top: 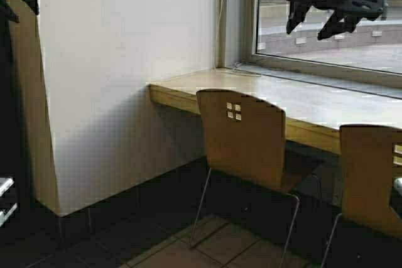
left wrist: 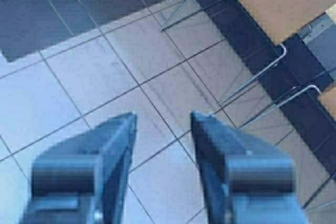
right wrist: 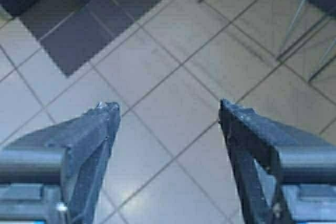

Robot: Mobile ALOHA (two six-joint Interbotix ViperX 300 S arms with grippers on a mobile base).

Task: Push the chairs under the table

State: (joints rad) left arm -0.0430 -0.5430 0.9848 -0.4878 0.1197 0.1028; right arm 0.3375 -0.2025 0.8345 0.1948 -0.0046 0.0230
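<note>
Two chairs [top: 246,139] stand pulled out from the table [top: 301,101], the farther one around my one o'clock, its curved plywood back towards me, and a second [top: 372,177] at the three o'clock edge. I judge the push must run straight at the backrest, square across the table's long axis, which runs along under the window [top: 330,23]. My right gripper [top: 336,10] hangs raised up near one o'clock, fingers spread wide and gripping nothing; my left gripper [left wrist: 163,145] is likewise parted and empty over the pale tiled floor [left wrist: 94,87]. The right arm looks nearer. Thin silver legs [left wrist: 252,80], smooth tan shell, pale laminate top.
</note>
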